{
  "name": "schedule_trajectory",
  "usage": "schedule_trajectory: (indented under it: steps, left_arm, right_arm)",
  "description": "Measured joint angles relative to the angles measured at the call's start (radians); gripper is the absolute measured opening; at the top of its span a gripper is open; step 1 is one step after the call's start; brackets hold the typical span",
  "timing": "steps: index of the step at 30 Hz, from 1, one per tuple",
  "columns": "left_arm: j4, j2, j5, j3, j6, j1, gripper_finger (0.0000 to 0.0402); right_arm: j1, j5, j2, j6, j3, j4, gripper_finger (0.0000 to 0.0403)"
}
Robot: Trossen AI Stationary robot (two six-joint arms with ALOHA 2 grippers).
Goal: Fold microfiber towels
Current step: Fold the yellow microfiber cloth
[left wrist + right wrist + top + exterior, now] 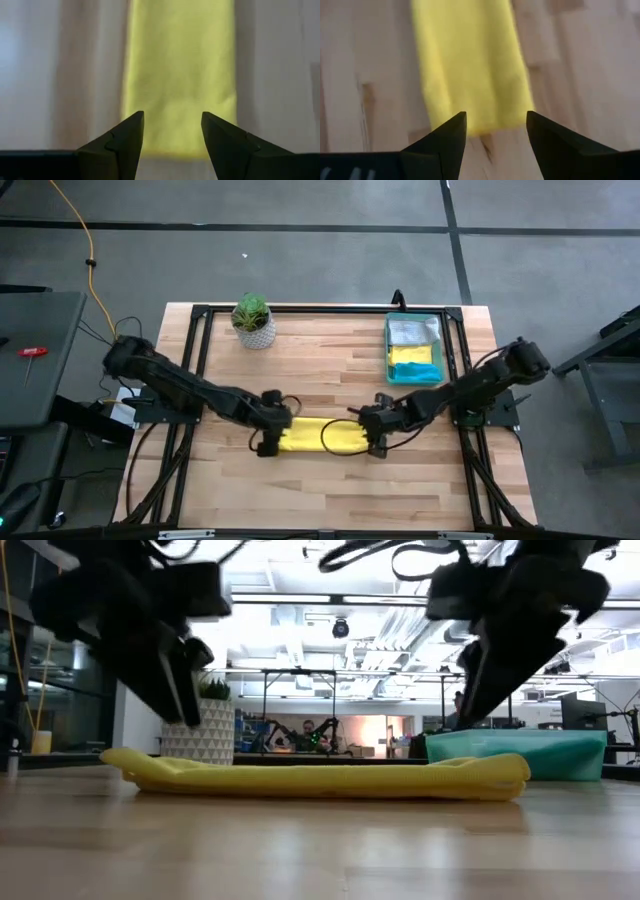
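Note:
A yellow microfiber towel (320, 436) lies folded into a long flat strip on the wooden table (330, 490), its underside resting on the boards (320, 778). My left gripper (172, 131) hovers open above the strip's left end (270, 438). My right gripper (496, 131) hovers open above its right end (375, 436). In the low view both grippers' fingers stand clear above the towel. More towels, one pale, one yellow and one teal, lie in the translucent green tray (413, 348) at the far right.
A small green plant in a white pot (254, 322) stands at the table's far edge, left of centre. The tray sits against the far right corner. A black frame runs along the table's edges. Bare wood lies in front of the towel.

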Motion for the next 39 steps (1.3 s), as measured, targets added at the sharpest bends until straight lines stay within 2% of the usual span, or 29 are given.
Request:
schedule_trajectory:
  steps: [6, 8, 13, 17, 22, 23, 28, 32, 39]
  left_arm:
    - [-0.121, -0.119, -0.058, 0.000, -0.004, 0.011, 0.0190]
    - [-0.128, -0.125, -0.062, -0.009, -0.005, 0.011, 0.0188]
    - [-0.016, -0.125, 0.023, -0.104, -0.057, 0.008, 0.0170]
    - [0.095, -0.126, 0.019, -0.180, -0.120, 0.001, 0.0122]
    - [0.175, -0.111, 0.020, -0.239, -0.168, 0.012, 0.0021]
    - [0.176, -0.109, 0.020, -0.247, -0.181, 0.013, 0.0011]
    - [0.194, -0.111, 0.020, -0.279, -0.231, 0.017, 0.0007]
    - [0.188, -0.111, 0.020, -0.296, -0.264, 0.017, 0.0004]
    - [0.210, -0.078, 0.062, -0.296, -0.268, 0.017, 0.0000]
  right_arm:
    - [0.024, 0.052, -0.068, 0.105, -0.007, -0.149, 0.0199]
    - [0.036, 0.030, -0.080, 0.127, -0.038, -0.142, 0.0199]
    - [0.068, -0.066, -0.144, 0.286, -0.177, -0.061, 0.0199]
    - [0.088, -0.075, -0.227, 0.459, -0.280, 0.084, 0.0199]
    - [0.082, -0.085, -0.274, 0.687, -0.395, 0.335, 0.0199]
    - [0.079, -0.091, -0.272, 0.713, -0.414, 0.383, 0.0199]
    - [0.079, -0.089, -0.260, 0.896, -0.499, 0.539, 0.0199]
    - [0.078, -0.054, -0.231, 1.050, -0.526, 0.563, 0.0199]
    - [0.078, -0.021, -0.114, 1.133, -0.524, 0.683, 0.0213]
